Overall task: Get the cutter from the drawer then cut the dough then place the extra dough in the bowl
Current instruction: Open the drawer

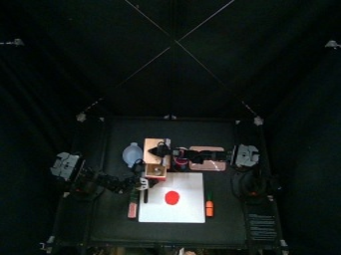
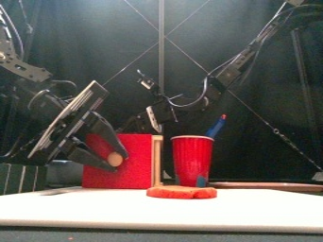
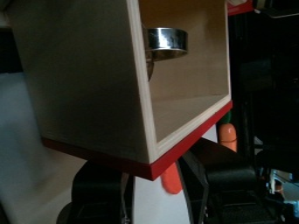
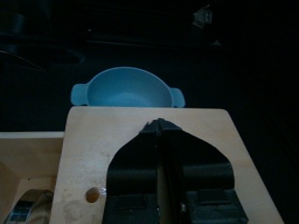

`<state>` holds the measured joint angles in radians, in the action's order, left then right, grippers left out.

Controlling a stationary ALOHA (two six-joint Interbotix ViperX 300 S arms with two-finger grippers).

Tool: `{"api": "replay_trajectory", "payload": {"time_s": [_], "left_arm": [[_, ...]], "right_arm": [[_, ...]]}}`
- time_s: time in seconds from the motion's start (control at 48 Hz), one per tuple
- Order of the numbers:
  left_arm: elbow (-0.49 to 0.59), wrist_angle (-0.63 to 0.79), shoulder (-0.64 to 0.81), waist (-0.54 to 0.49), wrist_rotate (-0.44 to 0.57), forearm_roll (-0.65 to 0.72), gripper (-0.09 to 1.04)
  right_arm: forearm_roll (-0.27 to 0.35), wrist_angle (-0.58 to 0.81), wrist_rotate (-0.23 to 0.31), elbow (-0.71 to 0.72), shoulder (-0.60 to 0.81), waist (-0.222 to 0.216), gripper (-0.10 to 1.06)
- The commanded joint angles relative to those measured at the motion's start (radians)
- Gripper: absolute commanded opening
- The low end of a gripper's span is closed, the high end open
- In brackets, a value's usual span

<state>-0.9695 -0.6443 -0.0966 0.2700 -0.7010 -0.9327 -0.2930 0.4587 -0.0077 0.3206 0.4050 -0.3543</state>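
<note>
At the far left of the table sat the blue-grey bowl (image 1: 130,153), empty as far as the right wrist view showed, just beyond the left end of the wooden box (image 4: 105,149). The left arm came in from the left and low, and the left gripper (image 3: 149,175) was at the red drawer front (image 2: 108,175). Its jaws stood apart on either side of the small pale knob (image 3: 172,179), and a gap showed on one side of the knob, so they had no firm grip on anything.

The drawer stood pulled out toward the near side, with its inside open to the left wrist camera. The cutter (image 3: 167,38) lay in it at the end away from the red front, a round metal ring against the pale wood, touched by neither gripper.

Near the table's front edge lay the white cutting board (image 1: 186,184), and on it the red dough (image 1: 172,196) – a flat, whole disc, well apart from both grippers.

Just right of the box stood the red cup (image 2: 192,161), upright, with a blue knife (image 2: 217,126) sticking up out of it and leaning right. The right arm reached in from the right, past the cup and over the box. The right gripper (image 4: 160,127) had its jaws closed tip to tip on nothing – the tips pointed at the box's flat top, toward its far edge, with the bowl beyond. Whether they pressed on the wood could not be told. Right of the cup, at the far side, lay the pink tray (image 1: 206,154).
</note>
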Motion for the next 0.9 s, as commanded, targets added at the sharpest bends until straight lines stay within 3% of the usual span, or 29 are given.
{"api": "replay_trajectory", "payload": {"time_s": [0.021, 0.896], "left_arm": [[0.017, -0.017, 0.017, 0.005, 0.008, 0.006, 0.7], [-0.003, -0.028, 0.026, -0.014, 0.006, 0.043, 0.86]], "right_arm": [[0.0, -0.014, -0.005, 0.003, 0.009, -0.018, 0.02], [-0.002, -0.014, -0.005, -0.002, 0.02, -0.017, 0.02]]}}
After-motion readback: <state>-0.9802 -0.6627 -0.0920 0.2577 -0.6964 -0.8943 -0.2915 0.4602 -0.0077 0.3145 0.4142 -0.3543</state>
